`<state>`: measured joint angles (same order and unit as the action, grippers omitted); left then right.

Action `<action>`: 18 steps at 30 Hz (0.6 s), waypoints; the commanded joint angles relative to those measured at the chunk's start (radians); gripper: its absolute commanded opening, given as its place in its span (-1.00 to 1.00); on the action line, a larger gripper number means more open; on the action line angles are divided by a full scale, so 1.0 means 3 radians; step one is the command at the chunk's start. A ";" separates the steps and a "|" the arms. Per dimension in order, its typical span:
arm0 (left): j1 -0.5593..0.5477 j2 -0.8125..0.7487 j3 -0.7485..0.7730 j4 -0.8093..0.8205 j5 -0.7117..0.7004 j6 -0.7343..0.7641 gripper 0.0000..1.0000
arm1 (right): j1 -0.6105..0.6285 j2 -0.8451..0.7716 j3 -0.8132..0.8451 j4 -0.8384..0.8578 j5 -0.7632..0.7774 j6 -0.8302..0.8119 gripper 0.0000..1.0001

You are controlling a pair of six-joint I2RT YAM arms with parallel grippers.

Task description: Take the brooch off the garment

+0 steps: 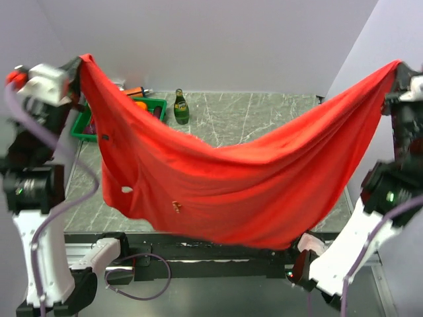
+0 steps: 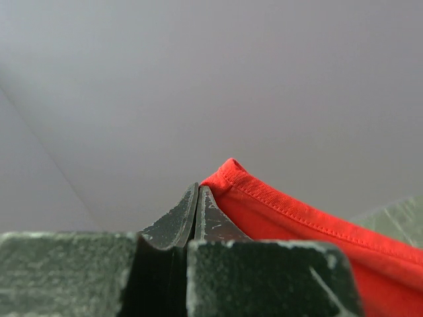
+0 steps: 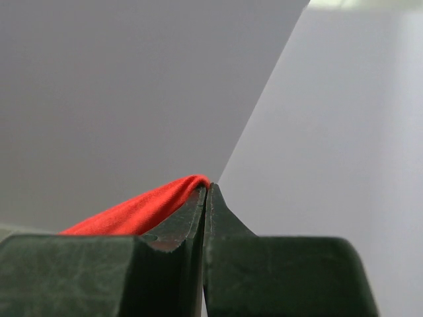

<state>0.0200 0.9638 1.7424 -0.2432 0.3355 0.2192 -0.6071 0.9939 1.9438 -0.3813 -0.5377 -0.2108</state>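
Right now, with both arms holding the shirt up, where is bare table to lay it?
Bare tabletop shows at the far side, from the green bottle across to the right wall. The far left corner is crowded by the green bin and bottle. The near half is hidden behind the hanging garment.

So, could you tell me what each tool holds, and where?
Both hold the garment: the left tool pinches a hemmed edge, the right tool the opposite end.
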 commanded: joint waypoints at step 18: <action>0.0102 0.1803 -0.1037 0.0136 0.0211 -0.0071 -0.98 | 0.1558 0.2382 -0.1173 0.0606 0.1152 -0.0862 -1.00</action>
<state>0.0536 1.4563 1.3525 -0.2543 0.4046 0.1638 -0.1822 1.5871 1.4551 -0.2993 -0.3283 -0.4187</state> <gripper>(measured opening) 0.016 0.007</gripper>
